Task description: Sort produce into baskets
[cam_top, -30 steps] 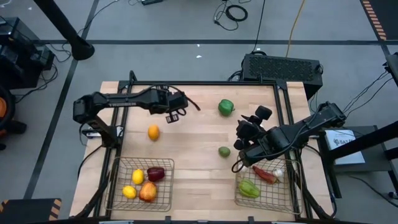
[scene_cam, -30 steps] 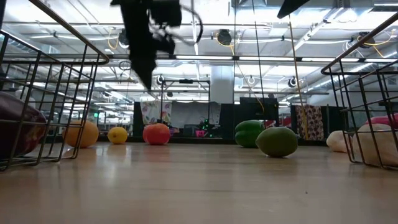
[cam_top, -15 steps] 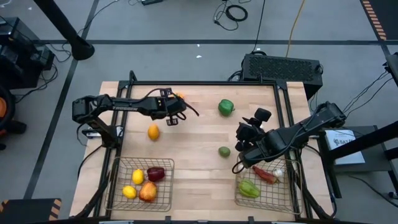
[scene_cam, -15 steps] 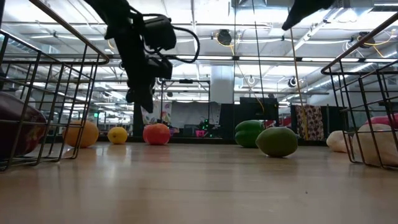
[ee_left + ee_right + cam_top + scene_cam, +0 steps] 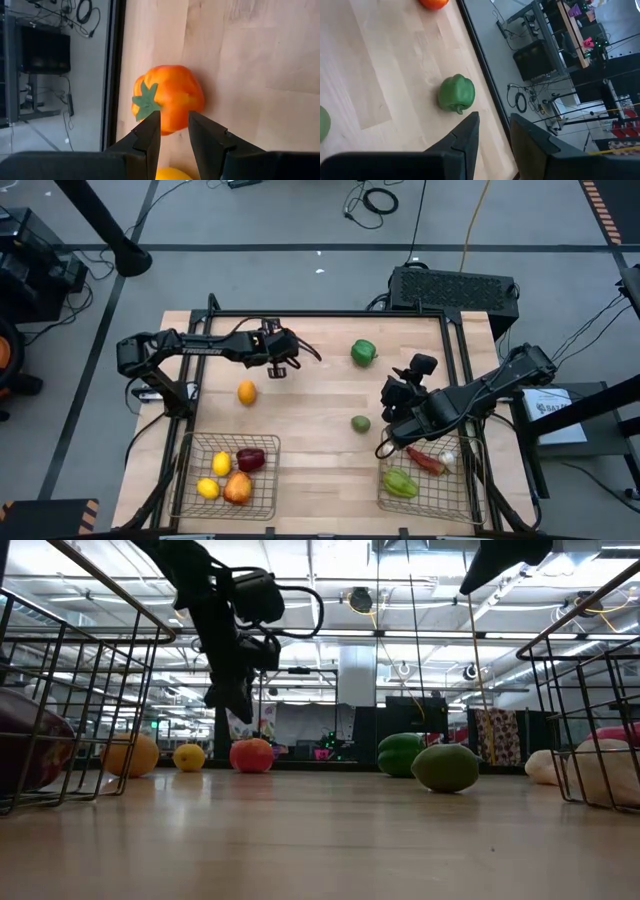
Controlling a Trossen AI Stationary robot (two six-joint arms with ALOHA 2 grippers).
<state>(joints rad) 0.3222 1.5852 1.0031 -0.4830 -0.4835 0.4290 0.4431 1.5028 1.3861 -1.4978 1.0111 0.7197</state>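
Note:
My left gripper hangs over the table's far left part, fingers pointing down, open by a narrow gap and empty. It is just short of an orange-red fruit with a green stem, which rests on the wood. A lemon lies beside it. An orange, a green pepper and a small green fruit lie loose on the table. My right gripper is raised near the right basket, open by a narrow gap and empty.
The left basket at the near left holds two lemons, an apple and a dark red piece. The right basket holds a chili, a green pepper and a garlic bulb. A dark frame rail runs along the far edge, close to the orange-red fruit.
My left gripper has gone down toward the table over the far left part, nearer the orange-red fruit. No produce has moved.

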